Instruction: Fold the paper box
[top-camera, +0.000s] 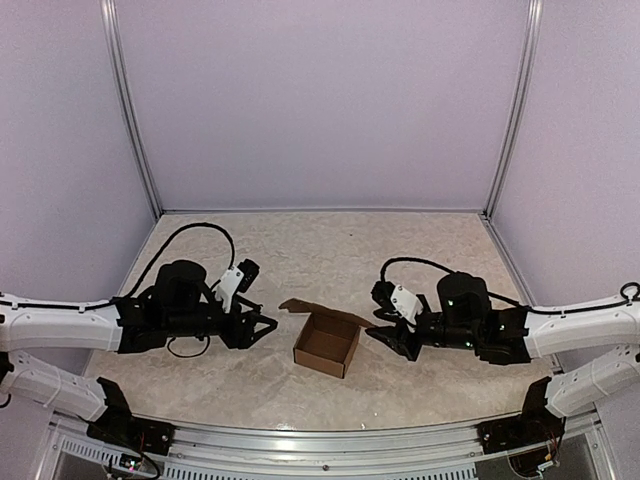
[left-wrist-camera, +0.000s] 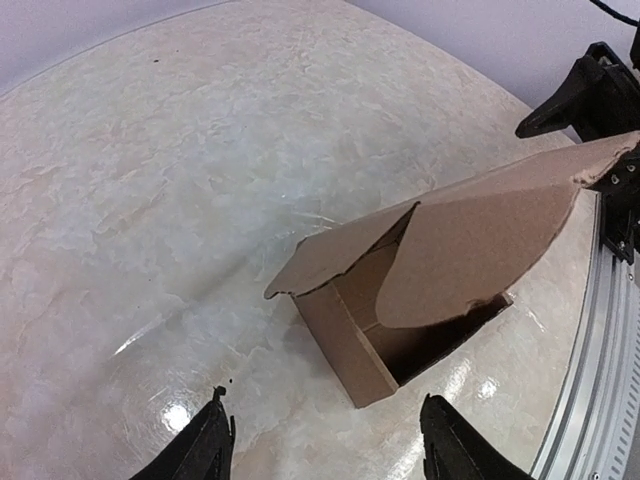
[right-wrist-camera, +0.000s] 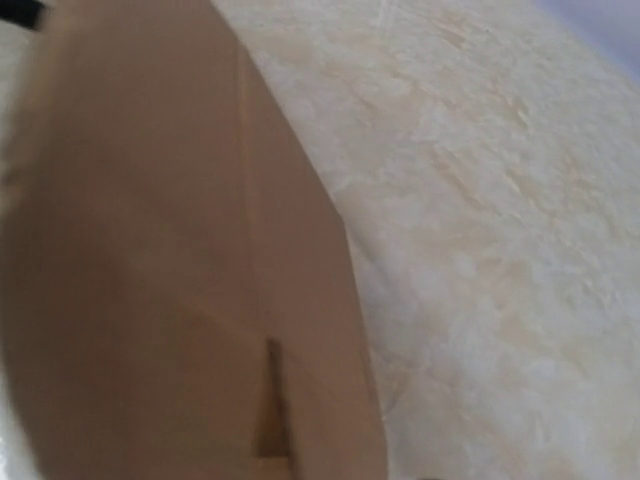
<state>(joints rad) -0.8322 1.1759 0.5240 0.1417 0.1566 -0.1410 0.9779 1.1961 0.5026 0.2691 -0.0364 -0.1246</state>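
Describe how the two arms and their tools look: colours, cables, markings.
Both the left arm and right arm have white links with black joint housings. A black cable loops over each wrist. The left tool and right tool are black, each with a white block behind. Small green lights show on the right arm.

1. The left arm (top-camera: 60, 325) and the right arm (top-camera: 585, 328) each have glossy white, rounded tube links, one above another.
2. Each arm ends in a black wrist section with a drum-shaped housing. Small green lights (top-camera: 450, 297) glow on the right one.
3. A thin black cable (top-camera: 200, 226) arcs in a loop over the left wrist, and a second black cable (top-camera: 420, 260) curves over the right.
4. A small white block (top-camera: 232, 285) sits just behind the fingers on the left arm, and another white block (top-camera: 407, 303) on the right.
5. The left fingers (left-wrist-camera: 205, 445) are matte black and taper to points. The right fingers (top-camera: 385, 338) are black too.
6. Both base joints (top-camera: 125, 428) are black.
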